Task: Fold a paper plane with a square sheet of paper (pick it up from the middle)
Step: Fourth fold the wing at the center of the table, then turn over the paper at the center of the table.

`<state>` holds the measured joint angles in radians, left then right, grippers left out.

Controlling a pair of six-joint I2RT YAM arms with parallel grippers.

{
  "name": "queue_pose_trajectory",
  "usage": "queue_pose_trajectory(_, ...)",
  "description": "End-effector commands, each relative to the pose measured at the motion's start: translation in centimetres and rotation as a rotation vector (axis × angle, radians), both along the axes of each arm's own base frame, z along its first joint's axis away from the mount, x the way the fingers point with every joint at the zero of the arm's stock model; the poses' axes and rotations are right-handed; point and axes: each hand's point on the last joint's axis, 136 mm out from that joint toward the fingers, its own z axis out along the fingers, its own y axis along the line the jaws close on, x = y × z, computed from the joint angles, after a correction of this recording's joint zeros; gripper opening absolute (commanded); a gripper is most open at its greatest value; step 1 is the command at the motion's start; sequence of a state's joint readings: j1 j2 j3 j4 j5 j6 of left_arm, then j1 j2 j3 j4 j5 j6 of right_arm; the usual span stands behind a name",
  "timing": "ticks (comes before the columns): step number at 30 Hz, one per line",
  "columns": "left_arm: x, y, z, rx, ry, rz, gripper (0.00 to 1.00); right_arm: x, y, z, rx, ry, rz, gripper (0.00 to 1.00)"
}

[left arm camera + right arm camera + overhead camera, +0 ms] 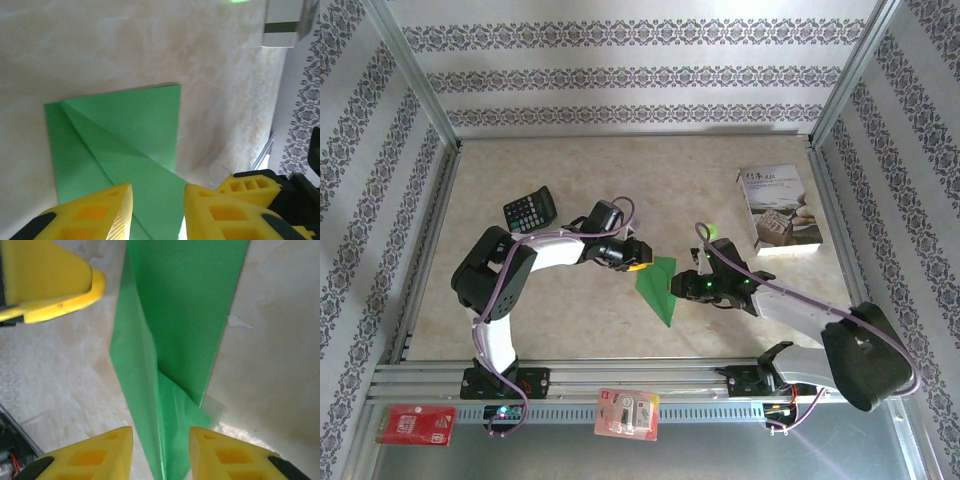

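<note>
The square sheet of paper (658,288) is bright green and lies on the table between the arms. It is folded into a long pointed wedge, roughly the shape of a paper plane, with the tip toward the near edge. In the left wrist view the sheet (125,135) shows diagonal flaps, and my left gripper (158,210) hovers open over its wide end (638,262). My right gripper (682,285) is at its right edge. In the right wrist view that gripper (161,452) is open, and the paper's raised centre crease (185,300) runs between the fingers without being pinched.
A black calculator (530,210) lies at the back left and a white booklet (780,210) at the back right. A small green disc (712,231) sits near the right arm. Two carded packs (416,424) (628,414) rest on the front rail. Metal frame rails border the table.
</note>
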<state>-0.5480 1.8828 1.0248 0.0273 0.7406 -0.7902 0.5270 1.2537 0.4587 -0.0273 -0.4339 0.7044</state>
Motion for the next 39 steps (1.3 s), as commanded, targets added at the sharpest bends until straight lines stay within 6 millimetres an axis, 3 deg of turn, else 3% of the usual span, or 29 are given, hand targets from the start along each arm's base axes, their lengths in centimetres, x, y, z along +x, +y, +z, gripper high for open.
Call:
queue_pose_trajectory(1, 0.1, -0.4, -0.5, -0.021, -0.006, -0.004, 0.32, 0.8, 1.2, 0.3, 0.03, -0.029, -0.012, 0.36)
queue_pose_trajectory(12, -0.2, -0.1, -0.8, -0.018, -0.001, 0.006, 0.31, 0.5, 3.0, -2.1, 0.01, 0.005, 0.04, 0.33)
queue_pose_trajectory(18, 0.0, 0.4, -0.3, -0.007, -0.008, 0.017, 0.31, 1.1, 4.4, -2.2, 0.03, -0.001, 0.069, 0.18)
queue_pose_trajectory(23, 0.8, 1.9, 1.1, 0.0, -0.039, 0.055, 0.31, 1.6, 4.0, -1.7, 0.025, -0.034, 0.07, 0.0)
queue_pose_trajectory(25, 1.3, 2.7, 1.8, 0.008, -0.05, 0.073, 0.31, 1.8, 3.8, -1.1, 0.026, -0.052, 0.074, 0.0)
queue_pose_trajectory(27, 1.7, 3.8, 2.6, 0.006, -0.062, 0.102, 0.31, 2.2, 2.9, -0.3, 0.007, -0.069, 0.063, 0.0)
queue_pose_trajectory(30, 2.3, 5.5, 4.1, 0.007, -0.087, 0.149, 0.32, 3.5, -0.1, 1.6, -0.074, -0.125, -0.001, 0.0)
queue_pose_trajectory(36, 2.6, 8.5, 6.1, 0.05, -0.13, 0.193, 0.34, 4.7, -8.4, 7.4, -0.558, -0.282, -0.074, 0.0)
queue_pose_trajectory(39, 2.9, 10.2, 6.4, 0.069, -0.141, 0.231, 0.35, 5.1, -10.1, 10.1, -0.804, -0.374, -0.062, 0.0)
